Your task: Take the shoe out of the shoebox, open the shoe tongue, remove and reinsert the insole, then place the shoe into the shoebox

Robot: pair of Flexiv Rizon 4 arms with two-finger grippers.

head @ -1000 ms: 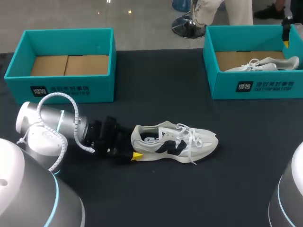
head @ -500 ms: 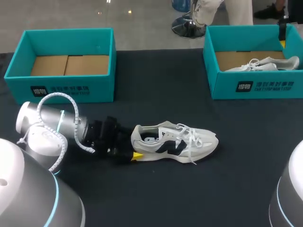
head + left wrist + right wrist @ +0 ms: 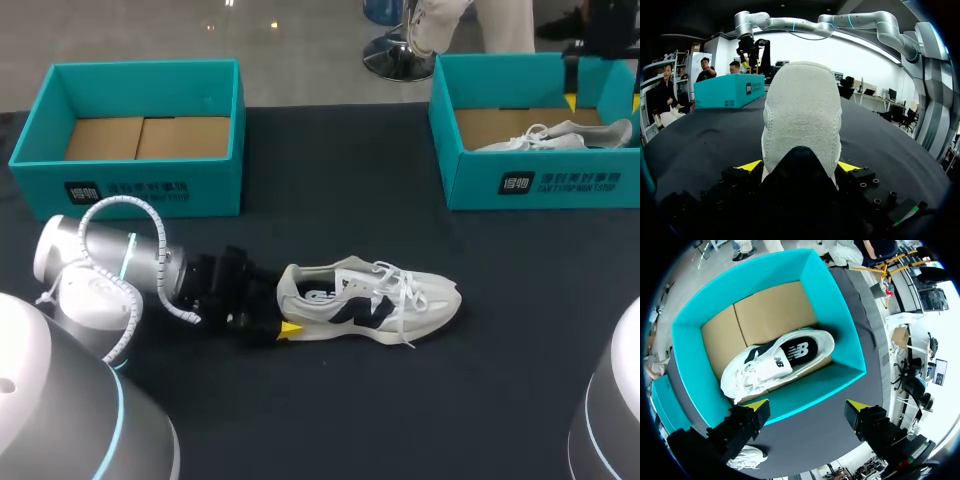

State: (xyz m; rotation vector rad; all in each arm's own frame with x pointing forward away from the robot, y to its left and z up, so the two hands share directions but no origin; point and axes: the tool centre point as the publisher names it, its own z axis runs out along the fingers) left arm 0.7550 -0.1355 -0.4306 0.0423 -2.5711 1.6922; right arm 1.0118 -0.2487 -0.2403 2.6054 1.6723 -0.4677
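Observation:
A white sneaker (image 3: 375,298) with dark side marks lies on its sole on the black table, toe to the right. My left gripper (image 3: 284,312) is at its heel. In the left wrist view the heel (image 3: 801,115) fills the gap, and both yellow fingertips (image 3: 751,165) press its sides, so the left gripper (image 3: 800,167) is shut on it. My right gripper (image 3: 604,98) hangs open above the back of the right teal shoebox (image 3: 540,185). In the right wrist view the right gripper (image 3: 807,409) is empty, high over a second white sneaker (image 3: 775,360) in that box (image 3: 827,305).
An empty teal shoebox (image 3: 130,185) with a cardboard floor stands at the back left. The right shoebox (image 3: 730,90) shows far ahead of the left gripper, with my right arm (image 3: 805,22) arching over it. Bare black table lies between the boxes and in front of the sneaker.
My right gripper has moved left, further into view over the back wall of the right shoebox. The left arm and the sneaker on the table have not moved.

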